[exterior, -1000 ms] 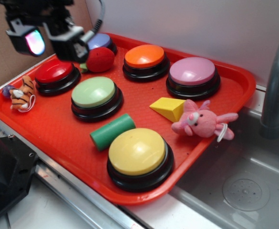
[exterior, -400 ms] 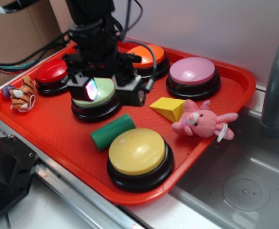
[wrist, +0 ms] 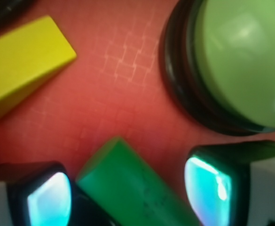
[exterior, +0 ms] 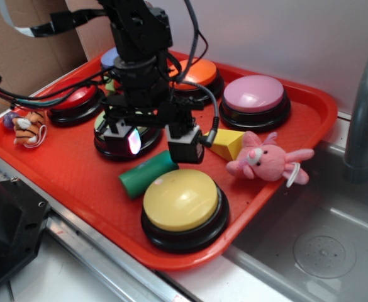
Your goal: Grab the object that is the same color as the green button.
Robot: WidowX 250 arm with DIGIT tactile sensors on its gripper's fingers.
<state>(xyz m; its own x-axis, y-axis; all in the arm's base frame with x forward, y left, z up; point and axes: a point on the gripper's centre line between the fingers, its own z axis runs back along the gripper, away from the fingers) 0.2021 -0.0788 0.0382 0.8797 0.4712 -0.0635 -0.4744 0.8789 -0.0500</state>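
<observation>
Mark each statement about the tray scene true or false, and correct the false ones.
1. The green cylinder lies on the red tray between the green button and the yellow button. True.
2. The gripper has its jaws shut on the cylinder. False: the jaws are open, one on each side of its end.
3. The yellow wedge sits beside the pink plush toy. True.
4. The pink button is nearest the tiger toy. False: the red button is.

High front exterior; close downward wrist view.
</observation>
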